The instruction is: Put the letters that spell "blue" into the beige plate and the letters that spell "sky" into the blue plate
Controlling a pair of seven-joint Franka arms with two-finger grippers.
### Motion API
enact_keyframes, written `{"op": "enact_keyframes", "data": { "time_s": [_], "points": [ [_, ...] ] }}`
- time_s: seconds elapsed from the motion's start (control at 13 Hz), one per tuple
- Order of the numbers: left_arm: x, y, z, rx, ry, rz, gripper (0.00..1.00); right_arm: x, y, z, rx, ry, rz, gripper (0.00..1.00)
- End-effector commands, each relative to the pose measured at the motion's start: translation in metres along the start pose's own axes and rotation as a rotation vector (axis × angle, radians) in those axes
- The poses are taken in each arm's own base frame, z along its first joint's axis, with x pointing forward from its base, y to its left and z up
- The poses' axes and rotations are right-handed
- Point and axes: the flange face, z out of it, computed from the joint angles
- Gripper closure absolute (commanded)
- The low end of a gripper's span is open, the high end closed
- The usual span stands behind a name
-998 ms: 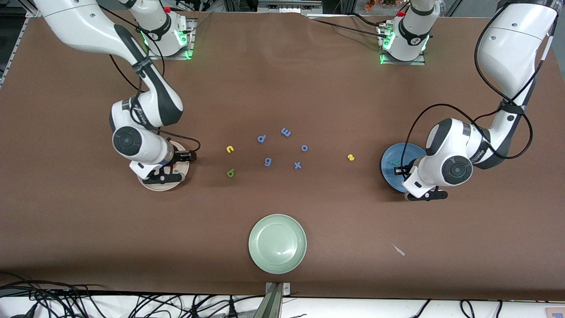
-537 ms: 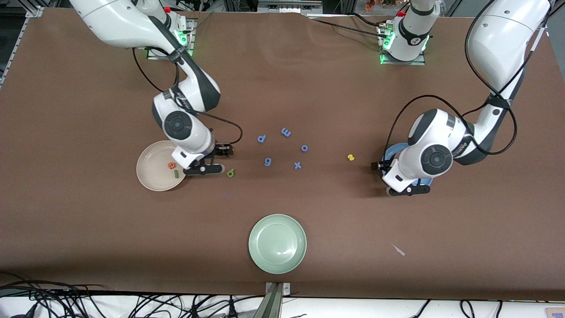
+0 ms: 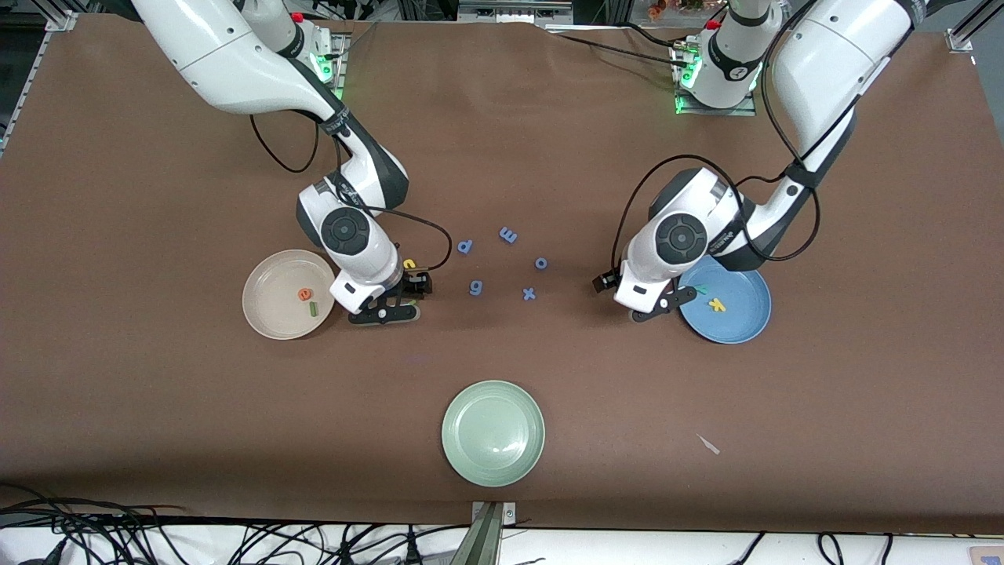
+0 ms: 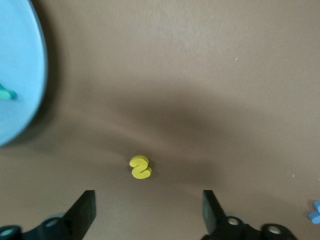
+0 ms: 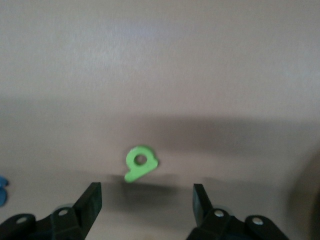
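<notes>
With both grippers' fingers spread empty, left gripper (image 4: 145, 212) over the yellow s (image 4: 140, 167), right gripper (image 5: 147, 202) over the green b (image 5: 140, 162), an off-centre descent could flick either flat letter aside.

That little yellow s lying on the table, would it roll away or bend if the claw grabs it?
The yellow s lies flat, so it probably won't roll. It looks small and foam-like, likely light and slightly squashy. It might slide if one finger of the open left gripper touches first.

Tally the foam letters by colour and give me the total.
Blue-purple letters: 5
Yellow letters: 3
Green letters: 2
Teal letter: 1
Orange letter: 1
Total: 12
</notes>
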Motion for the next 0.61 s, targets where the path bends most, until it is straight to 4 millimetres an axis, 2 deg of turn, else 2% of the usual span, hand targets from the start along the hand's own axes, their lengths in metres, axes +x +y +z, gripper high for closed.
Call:
{"op": "enact_keyframes", "data": {
  "time_s": [0.0, 0.23, 0.38, 0.54],
  "points": [
    [0.002, -0.013, 0.014, -0.04, 0.03, -0.064, 0.25, 0.004, -0.011, 0.005, -0.007, 0.016, 0.013, 0.19],
    [0.001, -0.02, 0.029, -0.007, 0.058, -0.037, 0.3, 0.002, -0.014, 0.012, -0.001, 0.017, 0.016, 0.23],
    [0.005, -0.024, 0.035, -0.001, 0.063, -0.038, 0.35, 0.001, -0.014, 0.015, -0.001, 0.022, 0.01, 0.37],
    [0.001, -0.02, 0.043, 0.002, 0.057, -0.051, 0.38, 0.002, -0.01, 0.017, -0.007, 0.027, 0.007, 0.48]
  ]
}}
